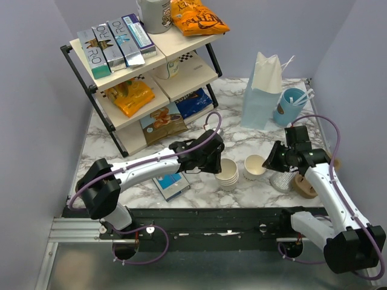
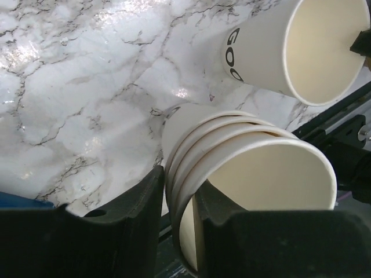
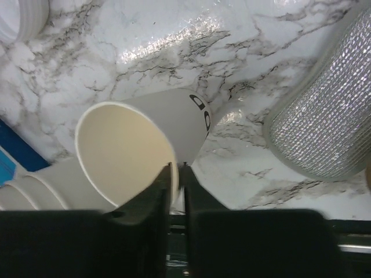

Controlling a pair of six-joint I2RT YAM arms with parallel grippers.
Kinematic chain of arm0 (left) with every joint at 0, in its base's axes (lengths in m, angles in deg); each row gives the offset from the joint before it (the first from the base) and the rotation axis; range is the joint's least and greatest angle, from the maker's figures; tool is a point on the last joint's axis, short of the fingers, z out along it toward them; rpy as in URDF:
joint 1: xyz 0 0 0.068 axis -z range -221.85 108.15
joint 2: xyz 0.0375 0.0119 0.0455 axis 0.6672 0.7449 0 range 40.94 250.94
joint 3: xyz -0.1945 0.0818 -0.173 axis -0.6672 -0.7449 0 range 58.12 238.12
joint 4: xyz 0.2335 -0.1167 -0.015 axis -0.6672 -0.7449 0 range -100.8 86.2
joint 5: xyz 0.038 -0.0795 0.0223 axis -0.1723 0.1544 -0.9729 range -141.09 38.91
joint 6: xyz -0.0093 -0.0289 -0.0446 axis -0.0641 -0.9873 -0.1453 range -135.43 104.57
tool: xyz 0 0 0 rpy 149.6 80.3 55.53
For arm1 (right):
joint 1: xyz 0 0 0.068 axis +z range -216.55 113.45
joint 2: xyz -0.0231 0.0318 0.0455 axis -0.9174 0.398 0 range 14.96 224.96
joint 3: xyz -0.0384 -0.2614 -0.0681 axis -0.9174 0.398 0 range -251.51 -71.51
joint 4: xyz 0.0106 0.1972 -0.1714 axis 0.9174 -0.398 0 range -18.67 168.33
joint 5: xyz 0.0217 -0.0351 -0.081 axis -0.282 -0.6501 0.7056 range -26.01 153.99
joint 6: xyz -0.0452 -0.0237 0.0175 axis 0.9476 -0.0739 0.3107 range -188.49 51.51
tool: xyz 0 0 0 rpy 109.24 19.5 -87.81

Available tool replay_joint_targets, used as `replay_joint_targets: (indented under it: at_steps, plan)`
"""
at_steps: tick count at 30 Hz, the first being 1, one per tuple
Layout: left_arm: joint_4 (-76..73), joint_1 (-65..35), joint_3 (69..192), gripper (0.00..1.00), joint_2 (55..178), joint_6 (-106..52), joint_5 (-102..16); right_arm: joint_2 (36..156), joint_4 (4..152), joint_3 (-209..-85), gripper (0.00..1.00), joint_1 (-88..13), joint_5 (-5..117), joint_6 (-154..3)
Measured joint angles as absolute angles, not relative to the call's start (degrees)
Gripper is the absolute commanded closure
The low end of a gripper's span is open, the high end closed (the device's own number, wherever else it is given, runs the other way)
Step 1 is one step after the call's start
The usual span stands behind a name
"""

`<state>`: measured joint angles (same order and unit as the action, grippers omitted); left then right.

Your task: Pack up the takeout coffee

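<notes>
No takeout coffee with a lid shows in any view. A stack of lidless cream paper cups (image 1: 228,173) (image 2: 249,168) stands near the table's front middle. My left gripper (image 1: 217,160) (image 2: 179,182) straddles its rim, one finger inside the top cup and one outside, pressed on the wall. Just to the right stands a single lidless cream cup (image 1: 255,167) (image 2: 301,52) (image 3: 127,150) with black lettering. My right gripper (image 1: 272,163) (image 3: 178,168) pinches its rim, one finger inside and one outside, the jaws nearly together.
A black-framed shelf rack (image 1: 151,78) with snack boxes fills the back left. A blue paper bag (image 1: 261,90) and a blue cup with straws (image 1: 291,106) stand at the back right. A silvery glitter object (image 1: 281,181) (image 3: 324,116) lies under the right arm. A blue box (image 1: 171,184) lies front left.
</notes>
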<state>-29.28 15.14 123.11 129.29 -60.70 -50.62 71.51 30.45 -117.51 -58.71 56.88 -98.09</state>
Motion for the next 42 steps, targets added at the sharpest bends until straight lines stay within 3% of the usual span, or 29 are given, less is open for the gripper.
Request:
replay_joint_targets:
  at_steps: [4,11,14,24,34,39,42]
  plan:
    - [-31.81,15.23,125.91,0.82,131.76,-59.7,-51.96,71.29,30.4,-117.53,0.46,-58.78,56.86,-97.2]
    - [-35.6,15.27,129.78,0.83,134.13,-58.89,-54.21,69.7,29.73,-118.34,0.23,-58.8,58.17,-96.91]
    - [-38.31,15.25,133.25,0.83,135.94,-58.28,-57.22,66.68,29.29,-119.41,0.19,-58.8,59.48,-96.94]
    - [-42.96,11.51,149.25,0.86,147.9,-55.0,-61.01,52.78,29.38,-121.05,0.18,-58.78,60.75,-96.3]
    - [-44.27,6.29,164.66,0.82,159.02,-50.82,-62.45,48.21,29.4,-120.79,0.17,-58.8,59.48,-96.37]
    - [-45.23,5.44,172.68,0.73,164.7,-49.38,-62.54,48.34,29.4,-120.13,0.17,-58.8,57.84,-96.39]
    - [-45.98,5.09,175.57,0.51,166.65,-48.6,-62.4,48.56,29.44,-120.13,0.16,-58.78,57.4,-96.39]
